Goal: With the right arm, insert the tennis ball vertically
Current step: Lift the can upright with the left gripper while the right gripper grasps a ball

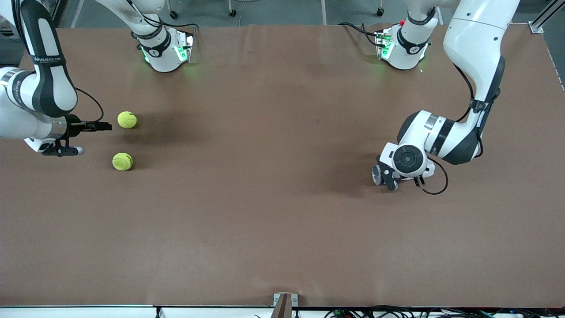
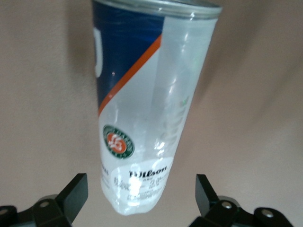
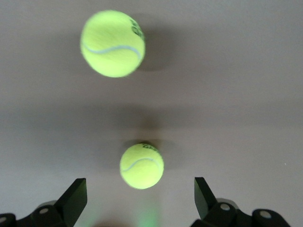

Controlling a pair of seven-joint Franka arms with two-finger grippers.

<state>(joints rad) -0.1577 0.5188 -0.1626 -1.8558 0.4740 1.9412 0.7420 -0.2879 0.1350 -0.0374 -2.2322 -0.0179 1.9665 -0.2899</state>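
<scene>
My right end effector (image 1: 90, 138) hung low over the counter (image 1: 265, 198), just beside the nearer tennis ball (image 1: 122, 161), toward the right arm's end of the counter from it. Its fingers (image 3: 73, 198) stood wide apart and held nothing. The right wrist view showed both balls on the brown surface ahead of the gap between them, neither one touched.

The second tennis ball (image 1: 127, 119) lay near the nearer tennis ball, farther from the front camera than it, with bare counter between the two.

My left end effector (image 1: 404, 181) was well apart from the nearer tennis ball, toward the left arm's end of the counter. Its fingers (image 2: 75, 194) were also spread. Between them sat a clear Wilson tennis ball can (image 2: 147, 109) with a blue and orange label and a round green and orange badge. A gap showed on each side, so neither finger touched it.

The can's long axis ran away from the wrist camera, leaning a little to one side. Its rounded clear end sat between the fingertips, and its metal-rimmed end pointed away from them.

In the front view all of the can but its rimmed end was hidden under my left wrist. I could not tell from either view whether it stood upright or lay on the counter, nor whether the rimmed end was open.
</scene>
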